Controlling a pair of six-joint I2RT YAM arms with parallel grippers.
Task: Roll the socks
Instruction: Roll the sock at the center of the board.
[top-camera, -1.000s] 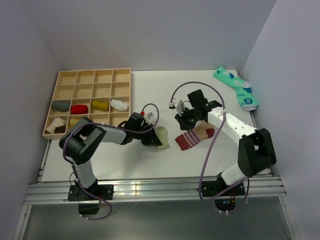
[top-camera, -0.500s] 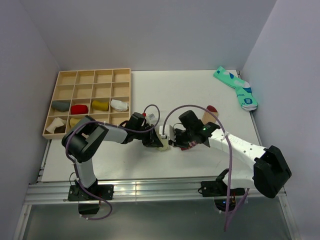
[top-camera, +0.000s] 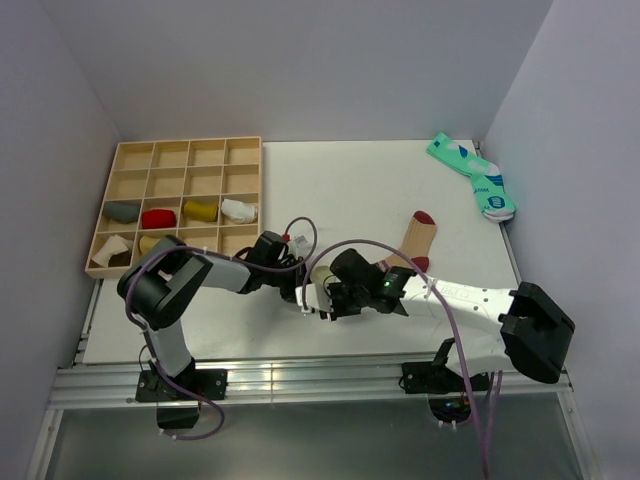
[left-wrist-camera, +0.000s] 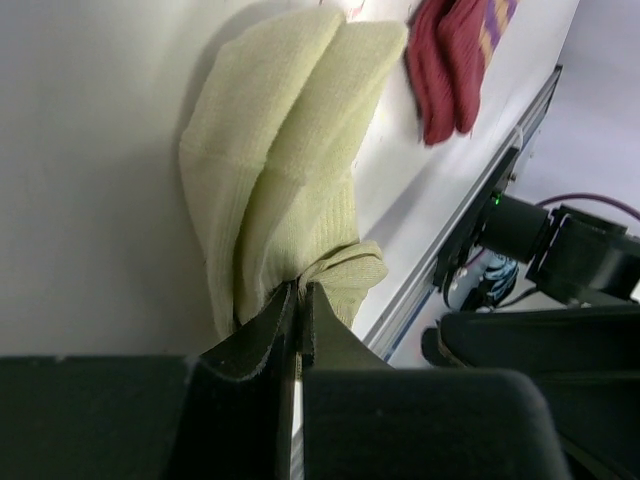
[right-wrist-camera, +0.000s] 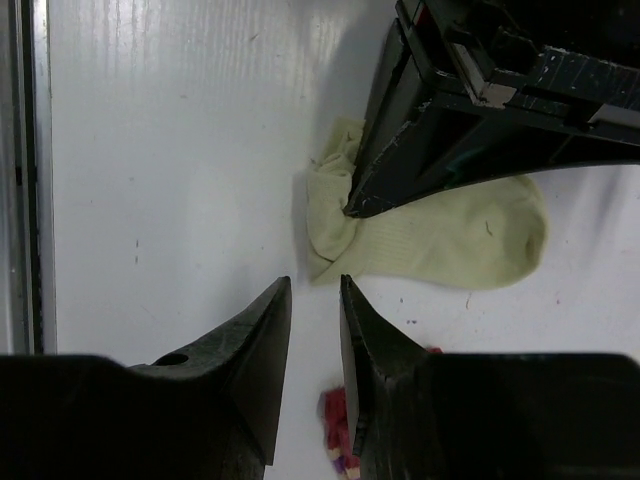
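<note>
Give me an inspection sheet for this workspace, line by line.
Surface: white table, no spills seen.
Job's things: olive sock lies on the table with its cuff end pinched; tan sock with a maroon toe lies behind the right arm, partly hidden.
Clutter: teal socks at the far right corner; wooden tray at the left, rolled socks in some compartments.
Grippers: left gripper shut on the olive sock's cuff; right gripper slightly open and empty, beside that cuff end.
Cables: purple cables loop along both arms.
Surroundings: pale walls; metal rail at the near edge.
</note>
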